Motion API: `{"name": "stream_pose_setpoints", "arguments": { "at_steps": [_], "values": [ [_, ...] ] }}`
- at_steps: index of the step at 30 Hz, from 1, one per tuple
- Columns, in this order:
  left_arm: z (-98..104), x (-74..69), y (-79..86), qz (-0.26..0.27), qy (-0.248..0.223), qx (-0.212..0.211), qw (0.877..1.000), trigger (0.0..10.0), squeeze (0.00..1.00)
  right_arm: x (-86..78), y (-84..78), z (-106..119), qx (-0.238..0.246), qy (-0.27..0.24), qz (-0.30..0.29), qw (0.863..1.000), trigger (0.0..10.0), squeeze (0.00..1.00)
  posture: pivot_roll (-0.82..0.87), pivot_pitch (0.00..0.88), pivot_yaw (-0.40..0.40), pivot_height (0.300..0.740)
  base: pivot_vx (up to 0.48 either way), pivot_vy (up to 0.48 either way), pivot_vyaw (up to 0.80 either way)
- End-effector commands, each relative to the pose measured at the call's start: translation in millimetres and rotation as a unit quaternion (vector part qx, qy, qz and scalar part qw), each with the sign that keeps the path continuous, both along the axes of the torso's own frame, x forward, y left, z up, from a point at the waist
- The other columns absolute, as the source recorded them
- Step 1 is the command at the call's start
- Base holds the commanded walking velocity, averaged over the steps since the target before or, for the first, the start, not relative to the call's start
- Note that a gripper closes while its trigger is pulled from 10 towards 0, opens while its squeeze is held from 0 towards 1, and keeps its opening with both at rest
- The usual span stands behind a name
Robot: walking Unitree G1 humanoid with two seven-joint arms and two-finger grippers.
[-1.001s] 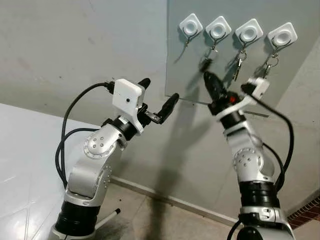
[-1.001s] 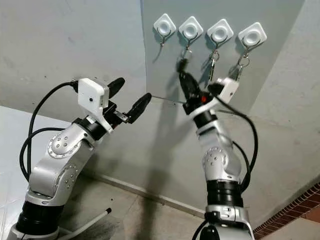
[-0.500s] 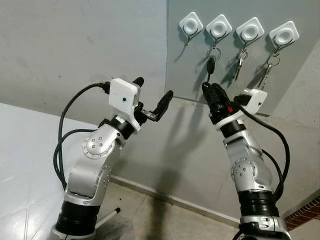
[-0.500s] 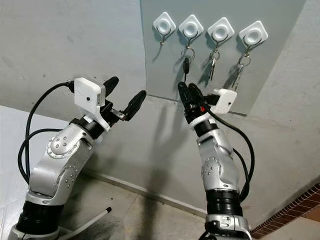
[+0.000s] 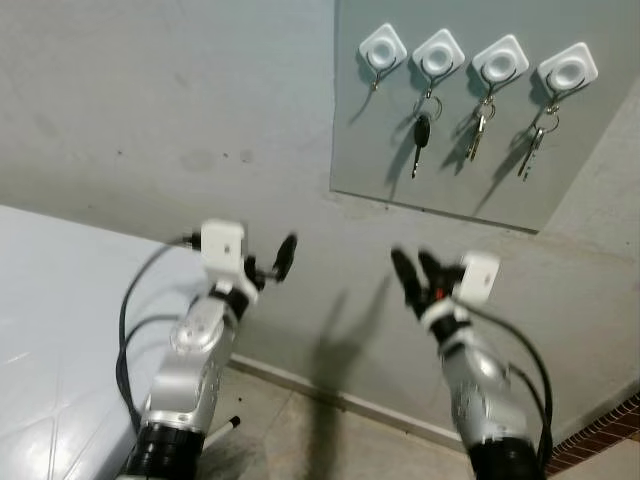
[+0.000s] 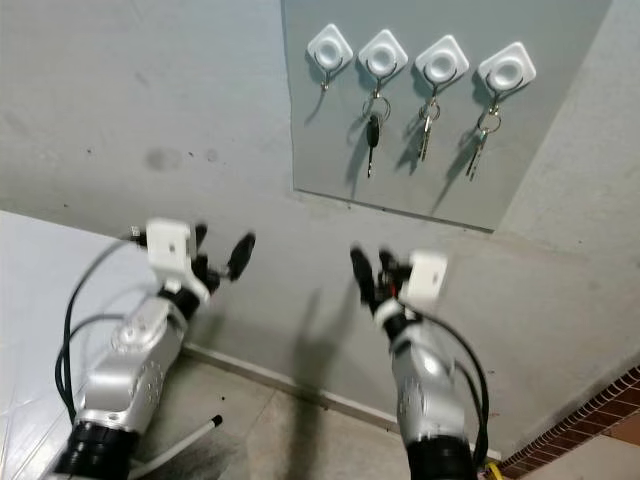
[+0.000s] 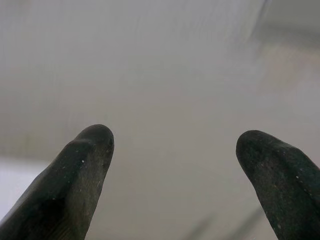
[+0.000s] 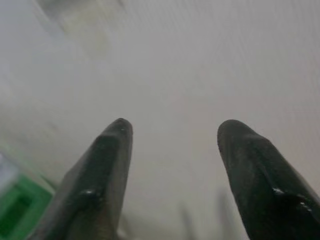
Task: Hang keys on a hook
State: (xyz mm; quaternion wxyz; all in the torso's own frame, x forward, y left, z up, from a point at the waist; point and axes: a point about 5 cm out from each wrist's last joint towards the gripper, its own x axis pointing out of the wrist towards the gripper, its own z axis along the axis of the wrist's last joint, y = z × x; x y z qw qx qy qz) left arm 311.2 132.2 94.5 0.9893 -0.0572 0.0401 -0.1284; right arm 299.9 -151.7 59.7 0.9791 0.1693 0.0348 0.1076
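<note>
My right gripper (image 5: 418,270) sits low at centre-right of the frame, fingers parted and empty; my left gripper (image 5: 272,262) likewise gapes at centre-left. Both look blurred. The black key (image 5: 421,137) hangs on the second hook (image 5: 438,54) at upper right, well above them, beside two more key bunches.

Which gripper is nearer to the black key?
Right. The right gripper is open, almost directly below the black key. The left gripper is also open, below the key and farther to the left.
</note>
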Motion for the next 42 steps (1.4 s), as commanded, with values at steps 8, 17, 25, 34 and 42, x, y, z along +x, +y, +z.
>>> {"name": "stream_pose_setpoints", "arguments": {
  "at_steps": [8, 17, 25, 34, 42],
  "values": [
    [-58.2, -16.9, 2.6, -0.004, 0.068, 0.057, 0.996, 10.0, 0.0, -21.9, -9.0, -45.8, -0.061, 0.079, -0.014, 0.995, 10.0, 1.0, 0.0, 0.0, 0.043, 0.74, 0.0, 0.0, 0.0],
    [-103.4, -46.8, -5.9, -0.076, 0.132, 0.138, 0.979, 10.0, 0.0, -47.0, -9.5, -79.1, -0.107, 0.146, 0.006, 0.983, 10.0, 0.0, -0.01, 0.0, 0.048, 0.74, 0.0, 0.0, 0.0],
    [-132.2, -68.6, 3.7, -0.066, 0.209, 0.147, 0.965, 10.0, 0.0, -72.2, -19.6, -105.0, -0.144, 0.22, 0.0, 0.965, 10.0, 0.0, 0.0, 0.0, 0.039, 0.74, 0.0, 0.0, 0.0],
    [-163.2, -103.8, 20.0, -0.017, 0.312, 0.167, 0.935, 10.0, 0.0, -109.7, -37.0, -133.0, -0.19, 0.325, -0.021, 0.926, 10.0, 0.0, 0.02, 0.0, 0.024, 0.74, 0.0, 0.0, 0.0],
    [-181.7, -136.7, 40.3, 0.046, 0.389, 0.156, 0.907, 10.0, 0.0, -144.7, -42.6, -151.4, -0.208, 0.401, -0.015, 0.892, 10.0, 0.0, 0.03, 0.0, 0.009, 0.74, 0.0, 0.0, 0.0]
  ]
}}
